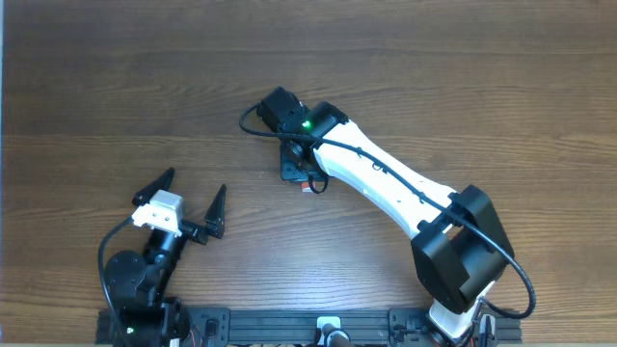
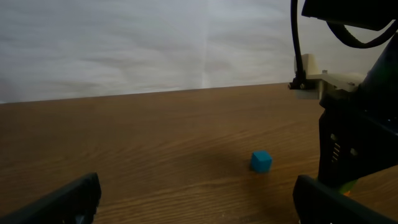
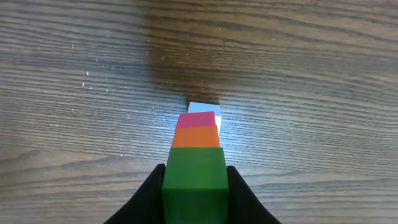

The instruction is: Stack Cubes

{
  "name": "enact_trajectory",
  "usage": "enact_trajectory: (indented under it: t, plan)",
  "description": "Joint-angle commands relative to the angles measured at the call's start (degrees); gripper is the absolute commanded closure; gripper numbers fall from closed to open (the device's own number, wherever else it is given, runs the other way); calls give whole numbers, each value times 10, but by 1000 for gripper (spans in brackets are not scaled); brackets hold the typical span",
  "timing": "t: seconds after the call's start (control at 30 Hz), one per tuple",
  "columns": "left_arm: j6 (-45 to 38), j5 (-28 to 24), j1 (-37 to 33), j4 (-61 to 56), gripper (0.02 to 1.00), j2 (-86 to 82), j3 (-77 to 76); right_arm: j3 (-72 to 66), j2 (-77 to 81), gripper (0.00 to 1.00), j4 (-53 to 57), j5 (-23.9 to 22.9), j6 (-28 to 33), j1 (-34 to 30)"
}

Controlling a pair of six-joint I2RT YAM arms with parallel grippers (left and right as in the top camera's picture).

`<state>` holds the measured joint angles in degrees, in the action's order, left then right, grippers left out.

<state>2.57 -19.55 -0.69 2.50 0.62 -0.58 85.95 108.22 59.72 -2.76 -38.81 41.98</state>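
Observation:
My right gripper is shut on a green cube, which tops a column of an orange cube, a pink cube and a pale cube on the wooden table. In the top view the right gripper points down mid-table, with a sliver of the stack showing beside it. A small blue cube sits alone on the table, just beside the right arm. My left gripper hovers open and holds nothing at the table's near left.
The right arm's white link runs diagonally from its base at the bottom right to mid-table. Bare wooden table lies all around. A pale wall stands behind the table's far edge.

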Motion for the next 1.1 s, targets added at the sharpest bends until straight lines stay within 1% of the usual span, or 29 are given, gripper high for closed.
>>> enact_trajectory:
  t: [0.03, 0.07, 0.2, 0.37, 0.47, 0.53, 0.67, 0.8, 0.9, 1.1]
  plan:
    - [-7, -5, 3, 1, 23, -3, 2, -8, 9, 676, -2, 2, -2, -3]
    - [-7, -6, 3, 1, 18, -3, 2, -8, 9, 627, -2, 2, -2, -3]
    - [-7, -5, 3, 1, 20, -3, 2, -8, 9, 494, -2, 2, -2, -3]
    - [-7, -5, 3, 1, 20, -3, 2, -8, 9, 297, -2, 5, -2, -3]
    - [-7, -5, 3, 1, 18, -3, 2, -6, 9, 180, -4, 6, -11, -4]
    - [-7, -5, 3, 1, 23, -3, 2, 4, 9, 130, -2, 6, -10, -7]
    - [-7, -5, 3, 1, 20, -3, 2, 60, 9, 128, 22, 2, 18, -14]
    - [-7, -5, 3, 1, 18, -3, 2, 146, 30, 126, 85, -16, 45, -35]
    - [-7, -5, 3, 1, 20, -3, 2, 209, 68, 128, 121, -16, 70, -54]
    - [-7, -5, 3, 1, 18, -3, 2, 254, 143, 141, 103, -15, 104, -80]
